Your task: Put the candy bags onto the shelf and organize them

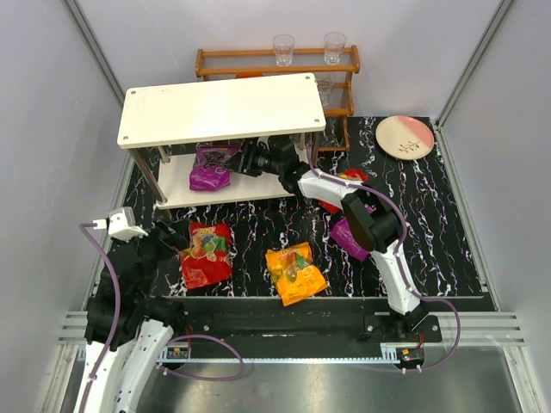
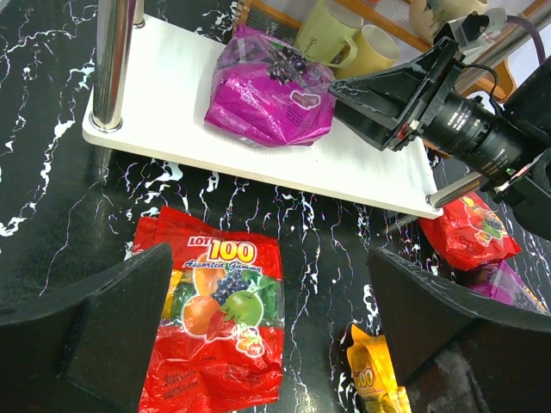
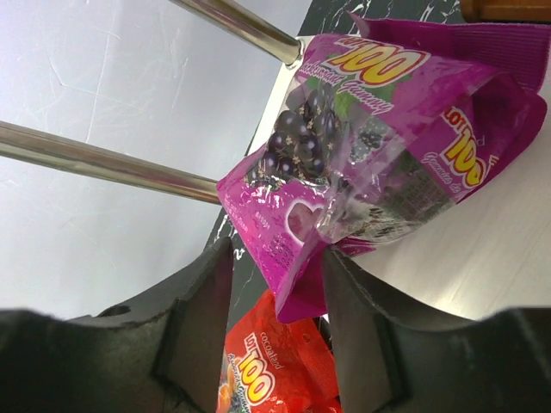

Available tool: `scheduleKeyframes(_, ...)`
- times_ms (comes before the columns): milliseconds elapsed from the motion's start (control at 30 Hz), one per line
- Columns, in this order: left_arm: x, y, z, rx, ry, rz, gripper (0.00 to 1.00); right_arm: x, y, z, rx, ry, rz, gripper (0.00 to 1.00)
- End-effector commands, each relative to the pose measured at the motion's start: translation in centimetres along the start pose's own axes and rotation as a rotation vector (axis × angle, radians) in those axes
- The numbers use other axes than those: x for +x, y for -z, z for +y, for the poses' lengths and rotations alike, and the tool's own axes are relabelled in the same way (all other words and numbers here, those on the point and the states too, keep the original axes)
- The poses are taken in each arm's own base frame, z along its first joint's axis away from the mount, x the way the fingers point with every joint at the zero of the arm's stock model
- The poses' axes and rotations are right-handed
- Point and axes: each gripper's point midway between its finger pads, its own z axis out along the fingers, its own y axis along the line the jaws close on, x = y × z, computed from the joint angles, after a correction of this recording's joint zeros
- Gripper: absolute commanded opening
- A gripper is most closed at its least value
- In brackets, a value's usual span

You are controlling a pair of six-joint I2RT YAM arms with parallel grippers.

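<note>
Right wrist view: right gripper [image 3: 274, 258] jaws apart, straddling one corner of the purple bag [image 3: 344, 146]. The bag lies on the lower board of the shelf [image 3: 482, 258], near its edge. Risk: on retreat a finger may snag that corner and drag the bag off.

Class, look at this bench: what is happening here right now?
The right gripper reaches under the shelf's top board, open around the edge of a purple bag lying on the lower board. The left gripper hangs open over a red bag on the mat. An orange bag, a second red bag and a second purple bag also lie on the mat, unshelved.
</note>
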Motion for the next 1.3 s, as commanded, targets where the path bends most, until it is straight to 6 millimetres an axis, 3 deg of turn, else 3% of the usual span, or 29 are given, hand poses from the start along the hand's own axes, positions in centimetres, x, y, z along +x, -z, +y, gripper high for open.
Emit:
scheduleKeyframes(0,-0.6,0.0,-0.4,0.018,-0.009,-0.026,0.99,-6.8,2.0,4.2,-0.085,0.032,-0.205,0.47)
scheduleKeyframes(100,-0.7,0.0,-0.4,0.018,-0.009,-0.028,0.99,-7.6,1.5,4.7,-0.102,0.037,-0.222,0.29)
scheduleKeyframes(200,-0.7,0.0,-0.4,0.02,-0.009,-0.028,0.99,-8.2,1.4,4.0,-0.062,0.038,-0.258,0.29)
scheduleKeyframes(233,-0.6,0.0,-0.4,0.02,-0.011,-0.027,0.99,-8.5,1.6,4.2,-0.06,0.038,-0.272,0.35)
scheduleKeyframes(300,-0.6,0.0,-0.4,0.02,-0.009,-0.027,0.99,-9.2,1.8,3.9,-0.04,0.037,-0.304,0.63)
scheduleKeyframes(433,-0.5,-0.1,-0.5,0.023,-0.011,-0.023,0.99,-9.5,2.1,4.4,-0.058,0.038,-0.332,0.67)
scheduleKeyframes(500,-0.5,-0.2,-0.5,0.024,-0.013,-0.021,0.99,-9.6,1.8,5.4,-0.104,0.031,-0.32,0.62)
scheduleKeyframes(533,-0.5,-0.2,-0.5,0.023,-0.011,-0.023,0.99,-9.2,1.2,4.7,-0.103,0.02,-0.305,0.53)
scheduleKeyframes(600,-0.6,-0.1,-0.5,0.024,-0.012,-0.026,0.99,-8.6,0.2,5.2,-0.158,0.0,-0.266,0.38)
scheduleKeyframes(633,-0.7,-0.1,-0.5,0.026,-0.011,-0.028,0.99,-8.6,-0.1,5.4,-0.176,-0.006,-0.258,0.26)
scheduleKeyframes(767,-0.7,0.1,-0.5,0.025,-0.01,-0.034,0.99,-7.9,-1.9,5.7,-0.221,-0.029,-0.205,0.1)
scheduleKeyframes(933,-0.7,0.0,-0.5,0.025,-0.012,-0.029,0.99,-6.2,-4.9,5.1,-0.221,-0.047,-0.119,0.09)
scheduleKeyframes(967,-0.7,0.0,-0.4,0.023,-0.012,-0.03,0.99,-6.9,-5.1,6.6,-0.257,-0.037,-0.118,0.09)
scheduleKeyframes(1000,-0.7,-0.1,-0.5,0.024,-0.012,-0.028,0.99,-5.6,-6.1,4.9,-0.236,-0.054,-0.09,0.08)
scheduleKeyframes(1067,-0.6,-0.1,-0.4,0.023,-0.014,-0.027,0.99,-4.6,-7.0,5.2,-0.228,-0.061,-0.056,0.08)
scheduleKeyframes(1100,-0.7,0.0,-0.5,0.025,-0.013,-0.029,0.99,-3.3,-7.7,3.7,-0.198,-0.072,-0.031,0.08)
scheduleKeyframes(1267,-0.8,0.2,-0.4,0.023,-0.008,-0.039,0.99,1.4,-8.7,-0.2,-0.068,-0.121,0.077,0.07)
